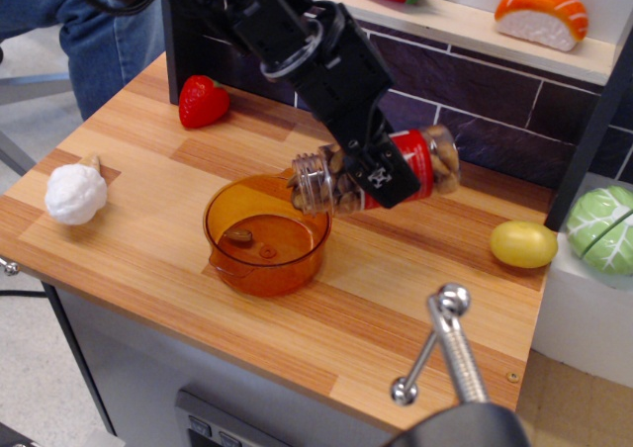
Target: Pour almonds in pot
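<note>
A clear jar (431, 160) with a red label, full of brown almonds (344, 188), is held almost on its side above the counter. Its open mouth points left and slightly down over the right rim of the orange pot (265, 231). My black gripper (381, 175) is shut on the jar's middle, coming down from the upper left. The translucent orange pot stands on the wooden counter with two small handles. One almond (240, 236) lies on its bottom.
A red strawberry (203, 101) lies at the back left, a white toy ice cream cone at the left edge, a yellow lemon (523, 244) at the right. A green cabbage (605, 229) sits on a white box. A metal lever (447, 343) stands in front. A person's jeans (79, 37) are behind.
</note>
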Robot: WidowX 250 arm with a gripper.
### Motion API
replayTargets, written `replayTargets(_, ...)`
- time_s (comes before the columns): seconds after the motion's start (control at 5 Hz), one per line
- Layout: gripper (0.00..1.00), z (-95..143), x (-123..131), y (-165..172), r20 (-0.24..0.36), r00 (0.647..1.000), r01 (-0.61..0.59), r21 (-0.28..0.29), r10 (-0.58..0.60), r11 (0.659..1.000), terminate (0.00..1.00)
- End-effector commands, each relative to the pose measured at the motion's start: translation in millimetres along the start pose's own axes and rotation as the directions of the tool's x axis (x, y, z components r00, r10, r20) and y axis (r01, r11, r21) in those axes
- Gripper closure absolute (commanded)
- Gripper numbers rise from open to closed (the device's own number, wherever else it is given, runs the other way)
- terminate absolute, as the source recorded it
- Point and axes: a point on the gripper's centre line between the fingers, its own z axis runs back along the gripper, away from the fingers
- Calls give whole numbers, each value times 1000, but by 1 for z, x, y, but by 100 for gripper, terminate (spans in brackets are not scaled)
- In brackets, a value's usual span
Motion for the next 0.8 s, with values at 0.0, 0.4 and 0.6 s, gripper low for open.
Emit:
replayTargets(0.0, 100, 24, 3, -3, 191, 979, -108, 190, 71, 976, 0)
replayTargets(0.4, 100, 19, 7, 12, 215, 967, -188, 249, 135, 950, 0)
replayTargets(0.6, 100, 14, 13, 17, 242, 958, -220, 282, 153, 934, 0)
